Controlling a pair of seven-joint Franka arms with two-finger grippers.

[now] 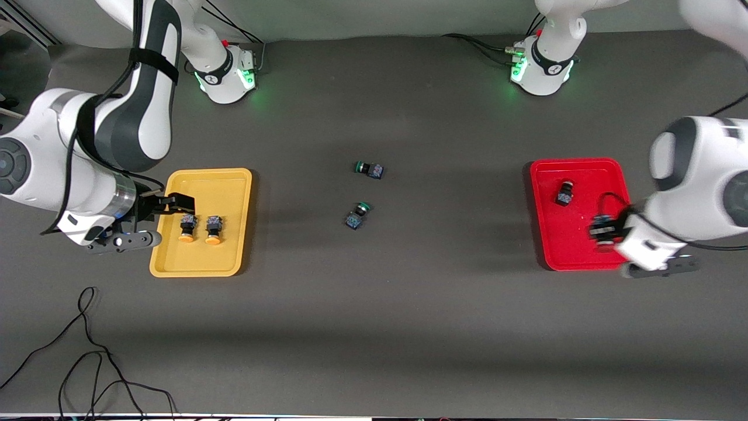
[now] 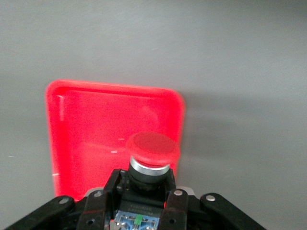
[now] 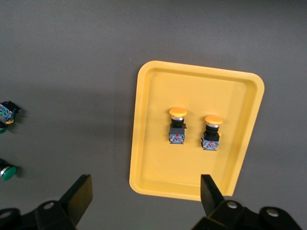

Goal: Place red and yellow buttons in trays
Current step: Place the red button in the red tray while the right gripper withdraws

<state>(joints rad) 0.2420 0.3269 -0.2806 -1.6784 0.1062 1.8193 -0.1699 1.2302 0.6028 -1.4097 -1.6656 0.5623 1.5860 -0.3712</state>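
Red-capped button (image 2: 152, 149) pinched by its dark blocky body in the left gripper (image 2: 144, 191) over the red tray (image 1: 578, 257), looks light, rigid, slick-capped so body grip is right; right gripper (image 3: 144, 196) spread wide over yellow tray (image 3: 153, 143), moving.

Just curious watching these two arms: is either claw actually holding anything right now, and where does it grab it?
The left gripper holds a red-capped push-button switch by its dark blocky body, over the red plastic tray. The right gripper is open and holds nothing.
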